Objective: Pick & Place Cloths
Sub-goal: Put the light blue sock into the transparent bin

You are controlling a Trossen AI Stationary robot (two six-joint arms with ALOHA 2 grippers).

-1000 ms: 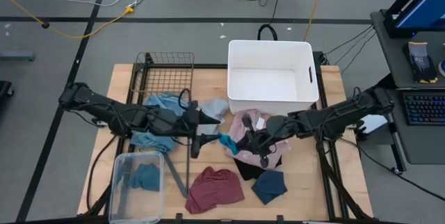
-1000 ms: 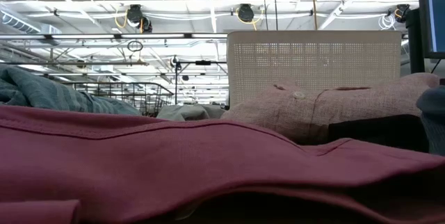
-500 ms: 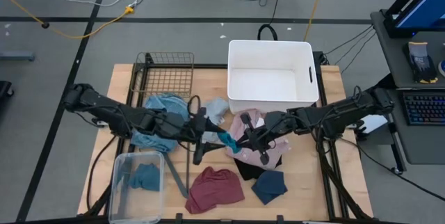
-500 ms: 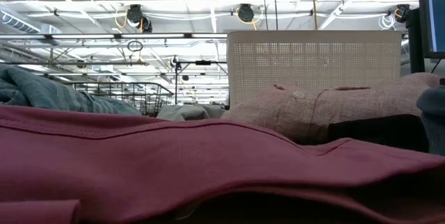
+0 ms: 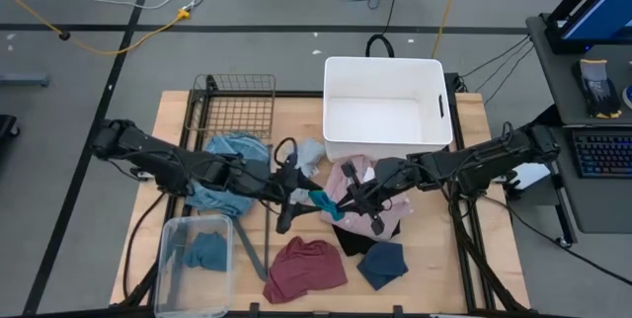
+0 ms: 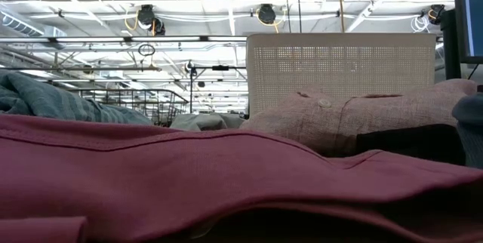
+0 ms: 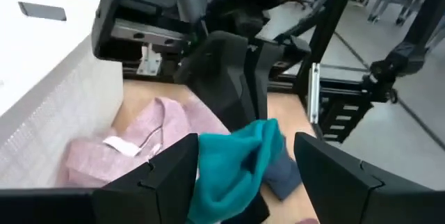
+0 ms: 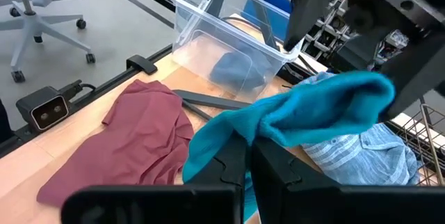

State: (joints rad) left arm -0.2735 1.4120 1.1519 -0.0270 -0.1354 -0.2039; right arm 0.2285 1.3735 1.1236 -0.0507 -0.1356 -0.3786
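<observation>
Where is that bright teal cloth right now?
In the high view the teal cloth hangs mid-table between the two arms, pinched in the right end effector, with the left end effector open beside it and the pink shirt just alongside.

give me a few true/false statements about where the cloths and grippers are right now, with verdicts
1. The teal cloth is held up between the two grippers. True.
2. The right gripper has its fingers shut on the teal cloth. True.
3. The white tub holds the pink shirt. False: the tub shows no cloth inside, and the pink shirt lies on the table in front of it.
4. The maroon cloth lies flat on the table, not held. True.
5. The clear plastic bin has nothing in it. False: a blue-grey piece lies inside.
6. The left gripper hangs over the wire basket. False: it is beside the teal cloth.
</observation>
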